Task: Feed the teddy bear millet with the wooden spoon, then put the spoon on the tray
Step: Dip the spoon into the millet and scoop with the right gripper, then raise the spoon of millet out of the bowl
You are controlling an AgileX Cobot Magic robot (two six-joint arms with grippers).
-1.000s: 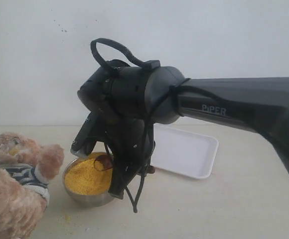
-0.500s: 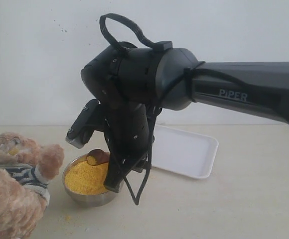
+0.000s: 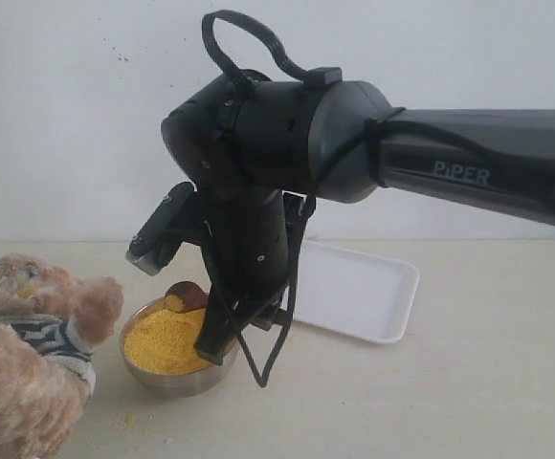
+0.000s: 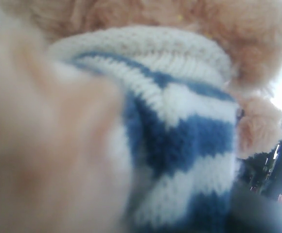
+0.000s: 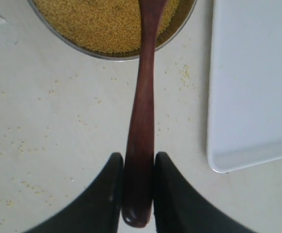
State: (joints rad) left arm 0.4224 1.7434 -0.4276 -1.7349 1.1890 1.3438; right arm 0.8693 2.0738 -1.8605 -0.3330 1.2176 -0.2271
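Right gripper [image 5: 138, 159]: jaws nearly closed, pinching the wooden spoon [image 5: 143, 97] by its handle end. Since a second ago the wrist has risen. The spoon's bowl, then down in the millet [image 3: 163, 346], now sits up at the metal bowl's [image 3: 167, 384] rim. Tray [image 3: 359, 287] lies just beside the gripper, teddy bear [image 3: 29, 363] on the other side, past the bowl. Left gripper: not visible, state cannot be told.

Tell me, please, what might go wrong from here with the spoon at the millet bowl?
The right claw pinches the wooden spoon only at the tail end of its thin handle, so it might pivot and spill. Stray grains already dot the table beside the metal bowl; carrying millet to the teddy bear could scatter more.
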